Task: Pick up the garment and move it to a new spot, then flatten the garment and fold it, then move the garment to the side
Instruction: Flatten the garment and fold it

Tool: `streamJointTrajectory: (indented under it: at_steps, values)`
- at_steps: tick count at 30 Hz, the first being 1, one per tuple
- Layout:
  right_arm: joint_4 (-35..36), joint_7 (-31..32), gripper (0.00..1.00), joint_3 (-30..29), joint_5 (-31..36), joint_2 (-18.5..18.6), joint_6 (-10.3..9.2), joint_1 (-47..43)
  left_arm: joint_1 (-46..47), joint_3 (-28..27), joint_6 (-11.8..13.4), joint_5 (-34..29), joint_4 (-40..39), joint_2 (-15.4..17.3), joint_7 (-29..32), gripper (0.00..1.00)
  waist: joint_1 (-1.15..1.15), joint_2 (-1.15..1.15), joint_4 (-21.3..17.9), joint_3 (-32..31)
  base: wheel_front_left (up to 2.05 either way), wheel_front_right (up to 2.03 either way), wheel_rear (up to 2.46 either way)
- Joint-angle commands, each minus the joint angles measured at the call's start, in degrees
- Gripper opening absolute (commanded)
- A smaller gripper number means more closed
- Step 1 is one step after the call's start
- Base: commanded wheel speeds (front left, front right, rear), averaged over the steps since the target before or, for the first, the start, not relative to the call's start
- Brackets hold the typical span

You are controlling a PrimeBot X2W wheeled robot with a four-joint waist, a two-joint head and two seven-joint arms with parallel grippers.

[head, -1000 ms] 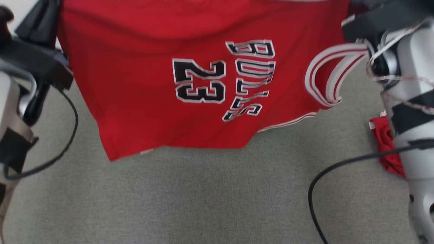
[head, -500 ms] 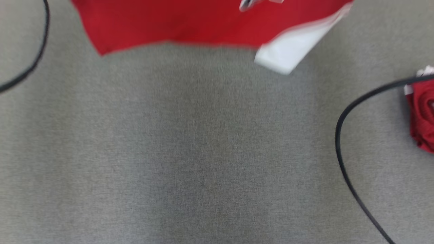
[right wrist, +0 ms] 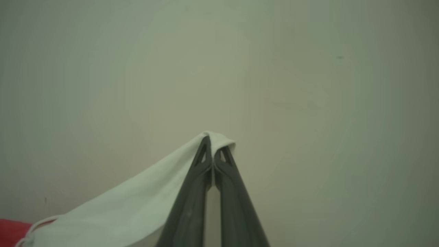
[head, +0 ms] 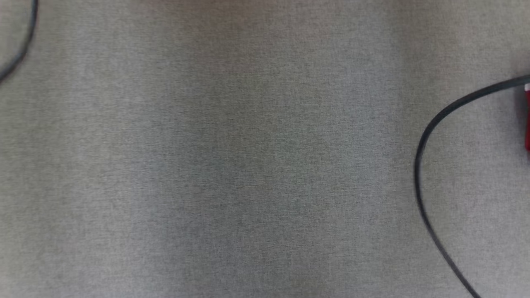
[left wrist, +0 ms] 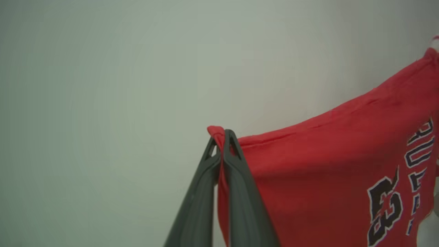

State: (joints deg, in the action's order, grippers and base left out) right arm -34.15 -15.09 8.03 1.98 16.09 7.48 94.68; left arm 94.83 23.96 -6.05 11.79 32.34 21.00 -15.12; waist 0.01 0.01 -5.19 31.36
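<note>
The garment (left wrist: 325,171) is a red jersey with a black "23" and lettering. In the left wrist view it hangs stretched to the right of my left gripper (left wrist: 223,137), which is shut on a red corner of it. Behind it is a plain pale background. My right gripper (right wrist: 212,144) is shut on a white band of the garment (right wrist: 137,202), which trails down to the lower left, where a bit of red cloth (right wrist: 10,231) shows at that view's corner.
The head view looks down on a grey fabric surface (head: 232,165). A black cable (head: 430,136) loops in from the right and another cable (head: 25,45) crosses the top left corner. A sliver of red cloth (head: 527,120) lies at the right edge.
The whole head picture has shifted. The jersey and both arms have passed out over its top edge, and the red cloth at the right has slid almost out of frame.
</note>
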Motion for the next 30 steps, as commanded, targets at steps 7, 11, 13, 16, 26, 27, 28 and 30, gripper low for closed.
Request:
streamJointTrajectory:
  at_steps: [7,11,13,16,26,27,28,30]
  values:
    - [1.0,0.0,0.0,10.5,-16.6,3.8,0.01,-16.8,-18.4,-4.6,-1.3,6.4,-2.7,-1.2,0.0,0.0,-0.01,-0.01,-1.0,-2.8,0.0,0.0,0.0]
    - [4.2,0.0,0.0,12.9,-23.8,6.2,0.01,-27.7,-28.6,-5.5,-1.4,10.7,-4.5,-2.6,0.0,0.0,-0.01,-0.01,-0.8,-5.5,0.0,0.0,0.0]
    - [5.9,0.0,0.0,13.1,-26.5,6.7,0.01,-33.7,-33.7,-6.6,-1.4,13.0,-5.1,-3.7,-0.1,0.0,-0.01,-0.01,-0.8,-6.9,0.0,0.0,0.0]
    - [7.9,0.0,0.0,14.1,-29.9,6.8,0.01,-42.8,-41.2,-7.8,-1.4,15.3,-5.1,-5.0,-0.1,0.0,-0.01,-0.01,-0.7,-9.2,0.0,0.0,0.0]
    - [10.5,0.0,0.0,12.7,-34.7,6.7,0.0,-70.6,-64.0,-11.5,-1.4,15.7,-3.0,-10.0,-0.1,0.0,-0.01,-0.01,-1.2,-20.0,0.0,0.0,0.0]
    - [10.5,0.0,0.0,12.5,-34.6,6.6,0.0,-72.7,-65.7,-12.9,-1.4,16.0,-2.7,-10.3,-0.1,0.0,-0.01,-0.01,-1.4,-21.2,0.0,0.0,0.0]
    - [10.3,0.0,0.0,12.2,-34.7,6.4,0.0,-74.8,-67.7,-13.7,-1.4,15.6,-2.4,-10.6,-0.1,0.0,-0.01,-0.01,-1.6,-22.4,0.0,0.0,0.0]
    - [9.8,0.0,0.0,12.3,-34.9,5.7,0.0,-78.8,-71.3,-14.7,-1.4,15.3,-1.8,-11.6,-0.1,0.0,-0.01,-0.01,-2.0,-24.6,0.0,0.0,0.0]
